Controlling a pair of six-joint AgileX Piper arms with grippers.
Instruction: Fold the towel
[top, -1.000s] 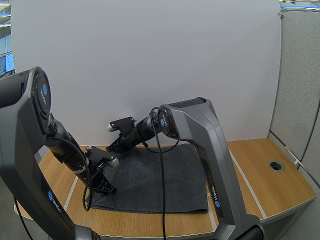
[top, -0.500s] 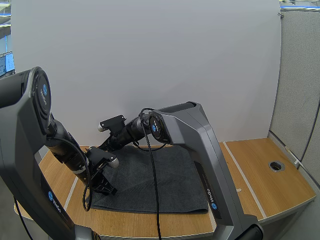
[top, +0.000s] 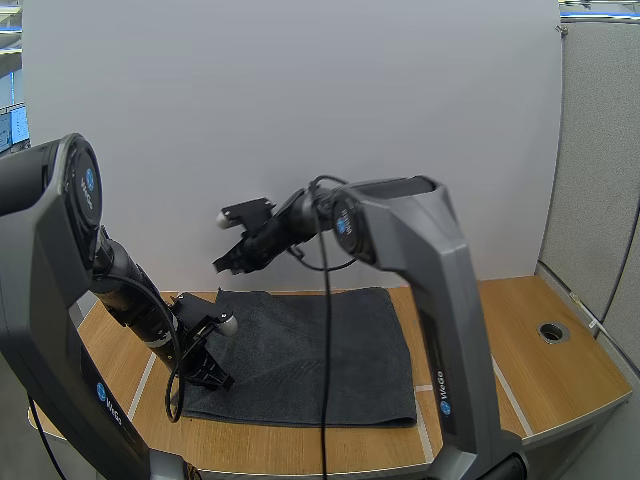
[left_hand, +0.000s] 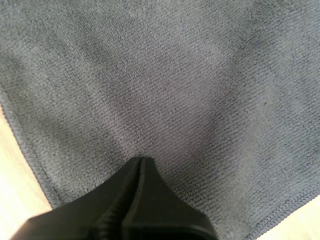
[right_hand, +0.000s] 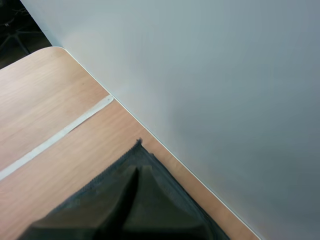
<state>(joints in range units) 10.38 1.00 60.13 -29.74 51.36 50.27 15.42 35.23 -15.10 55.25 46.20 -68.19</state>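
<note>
Towel (top: 310, 350), soft, limp, best taken by corners: left claw (left_hand: 142, 161) pinching 8 o'clock edge, right claw (top: 224, 264) closed empty above 11 o'clock.

wooden table (top: 500, 318) with pale tape strips (right_hand: 55, 136), perhaps a grommet (top: 552, 331).

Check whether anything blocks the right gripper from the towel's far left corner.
Nothing visible does. The right gripper hangs shut above that corner of the towel, with bare table around it. The left gripper pinches the towel near its front left edge, clear of that path.
</note>
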